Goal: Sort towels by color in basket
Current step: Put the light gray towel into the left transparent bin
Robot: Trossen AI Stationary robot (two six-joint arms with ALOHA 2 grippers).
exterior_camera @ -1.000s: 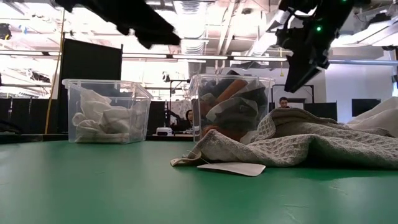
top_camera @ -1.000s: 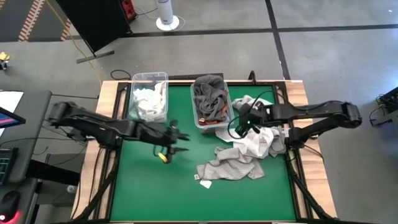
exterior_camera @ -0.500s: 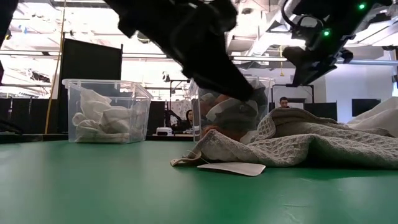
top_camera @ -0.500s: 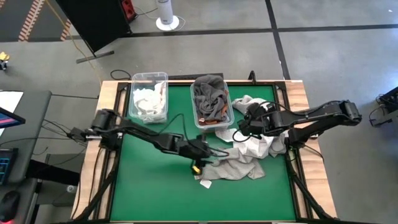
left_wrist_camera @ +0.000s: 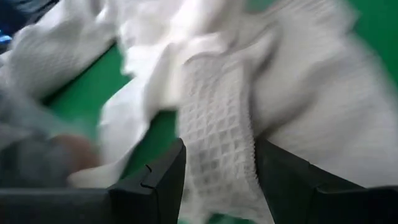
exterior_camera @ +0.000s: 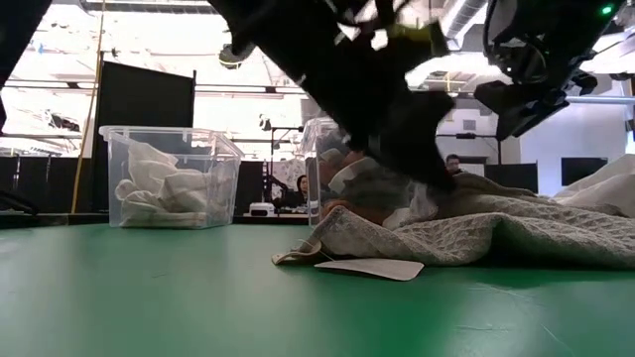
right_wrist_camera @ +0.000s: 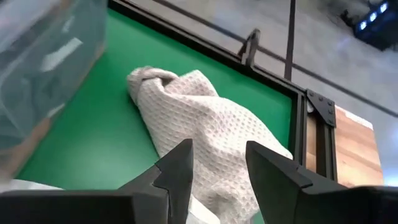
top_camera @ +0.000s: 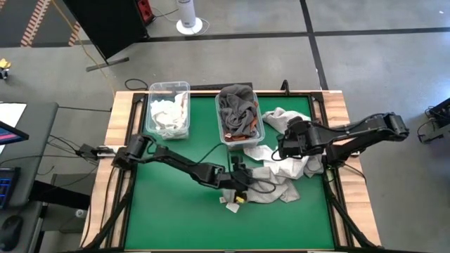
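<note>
The left gripper point(top_camera: 239, 191) hides part of the towels point(top_camera: 281, 169) heaped on the green counter point(top_camera: 169, 211), its spread fingers straddling a waffle-weave fold. The right gripper point(top_camera: 285, 146) hovers above the pile, parted and empty. Two clear bins point(top_camera: 167, 109) hold sorted cloths, hard to count.

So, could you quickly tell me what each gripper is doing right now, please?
Left gripper: open, fingers either side of a fold of the light grey towel.
Right gripper: open, holding nothing, above the white towel.
</note>
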